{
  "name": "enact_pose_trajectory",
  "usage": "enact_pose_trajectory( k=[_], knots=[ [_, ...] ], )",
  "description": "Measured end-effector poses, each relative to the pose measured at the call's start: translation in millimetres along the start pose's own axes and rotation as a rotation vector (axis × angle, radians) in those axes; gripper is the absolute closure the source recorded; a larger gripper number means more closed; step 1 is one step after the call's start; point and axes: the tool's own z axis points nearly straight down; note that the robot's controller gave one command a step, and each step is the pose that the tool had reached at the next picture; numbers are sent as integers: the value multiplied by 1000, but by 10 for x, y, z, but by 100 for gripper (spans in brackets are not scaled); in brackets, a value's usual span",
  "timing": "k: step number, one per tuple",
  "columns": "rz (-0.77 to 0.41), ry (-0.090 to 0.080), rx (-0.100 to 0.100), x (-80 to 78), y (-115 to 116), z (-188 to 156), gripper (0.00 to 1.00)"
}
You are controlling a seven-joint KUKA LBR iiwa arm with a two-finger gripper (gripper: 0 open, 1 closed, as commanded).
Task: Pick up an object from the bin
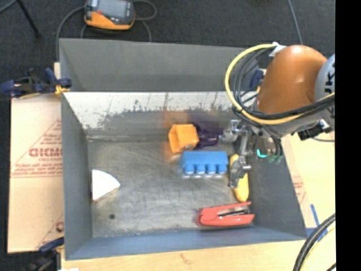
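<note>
One yellow, banana-shaped thing (242,192) lies by the right wall of the bin (76,208), and the gripper (236,176) hangs just over its upper end; whether it is spread or closed cannot be made out. The bin holds six things in all: just left of the yellow one is one blue studded block (203,165), then one orange block (183,137) and one purple thing (207,133) towards the far wall, one red stapler-like tool (225,215) at the near right corner and one white wedge (103,184) by the left wall

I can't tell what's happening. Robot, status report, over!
Gripper low, right side of bin, over small yellow thing. Blue block close beside it. Red tool nearby.
</note>
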Motion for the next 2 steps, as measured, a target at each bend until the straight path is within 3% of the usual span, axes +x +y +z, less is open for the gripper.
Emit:
enact_pose_trajectory(
  k=[1, 2],
  knots=[
    [-1, -8, 1, -15, 0, -44, 0],
    [37, -18, 0, -200, 70, 340, 0]
  ],
)
